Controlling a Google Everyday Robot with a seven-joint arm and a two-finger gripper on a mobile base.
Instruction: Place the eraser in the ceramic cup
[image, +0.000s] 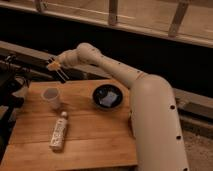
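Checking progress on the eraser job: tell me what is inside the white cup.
The cup shows only a dim interior; no eraser is visible, but its bottom is hidden by the wall. The claw hangs above and behind it, over the table's far edge.

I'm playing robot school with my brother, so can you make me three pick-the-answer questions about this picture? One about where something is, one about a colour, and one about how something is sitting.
1. Where is the gripper?
A. Up in the air above the far left part of the table
B. Inside the bowl
C. Under the table

2. What colour is the bowl?
A. Bright red
B. Dark, nearly black
C. Yellow

3. How is the bottle sitting?
A. Standing upright
B. Balanced on the cup
C. Lying on its side on the table

Answers:
1. A, because the gripper hangs behind and above the white cup, touching nothing on the table.
2. B, because the bowl's rim looks dark against the light wood.
3. C, because its long side rests flat on the wood, in front of the cup.
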